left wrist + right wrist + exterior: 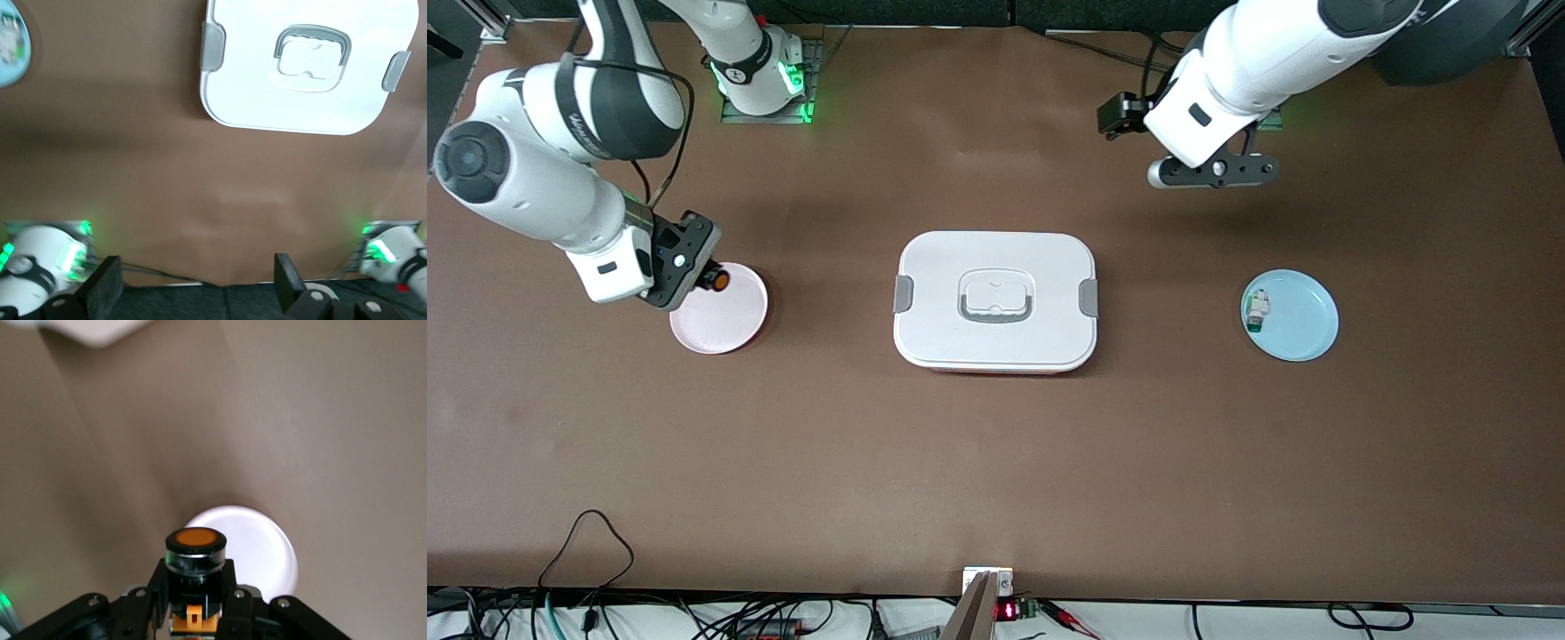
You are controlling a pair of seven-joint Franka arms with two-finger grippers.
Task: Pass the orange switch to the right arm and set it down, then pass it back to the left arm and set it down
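The orange switch [714, 280], a small black cylinder with an orange cap [195, 550], sits clamped in my right gripper [708, 278], which is shut on it and hangs in the air over the pink plate [725, 316] at the right arm's end of the table. The white lidded box [996, 300] with grey latches and a grey handle rests in the middle of the table [297, 63]. My left gripper [197, 290] is open with nothing between its black fingers [287, 280], raised over bare table near the left arm's base [1214, 171].
A light blue plate [1294, 320] carrying a small white switch with a green tip [1257, 311] lies toward the left arm's end of the table. Cables and a small display sit along the table edge nearest the front camera [996, 609].
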